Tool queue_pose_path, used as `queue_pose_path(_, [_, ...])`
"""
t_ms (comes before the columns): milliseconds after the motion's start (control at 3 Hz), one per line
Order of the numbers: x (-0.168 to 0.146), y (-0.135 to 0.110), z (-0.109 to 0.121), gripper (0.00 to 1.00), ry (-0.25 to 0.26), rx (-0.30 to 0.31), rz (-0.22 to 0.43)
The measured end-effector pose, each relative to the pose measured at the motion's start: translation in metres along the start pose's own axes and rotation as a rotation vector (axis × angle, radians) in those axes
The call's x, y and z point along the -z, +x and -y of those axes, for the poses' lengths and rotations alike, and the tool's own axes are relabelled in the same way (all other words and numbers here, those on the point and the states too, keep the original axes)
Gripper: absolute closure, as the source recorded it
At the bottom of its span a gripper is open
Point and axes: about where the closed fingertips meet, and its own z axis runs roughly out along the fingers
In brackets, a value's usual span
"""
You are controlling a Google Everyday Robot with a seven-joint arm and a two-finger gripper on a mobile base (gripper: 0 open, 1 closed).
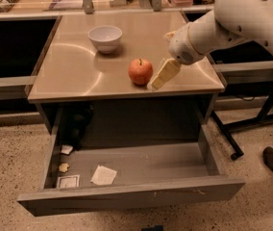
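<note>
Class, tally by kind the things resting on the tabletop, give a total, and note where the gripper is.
White bowl: 1
Red apple: 1
Total: 2
The gripper is close beside the apple, on the right in the camera view, low over the tabletop near its front edge.

Red round apple [140, 71]: one counted
White ceramic bowl [105, 36]: one
Open grey metal drawer [127, 197]: one
Pale robot gripper [161, 76]: one, hovered just beside apple
</note>
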Motion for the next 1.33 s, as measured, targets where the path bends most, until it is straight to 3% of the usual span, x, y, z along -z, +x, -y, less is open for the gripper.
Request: queue_pose_path(1333, [-0.076,-0.006,-0.008,0.00,-0.114,-0.009,0.028])
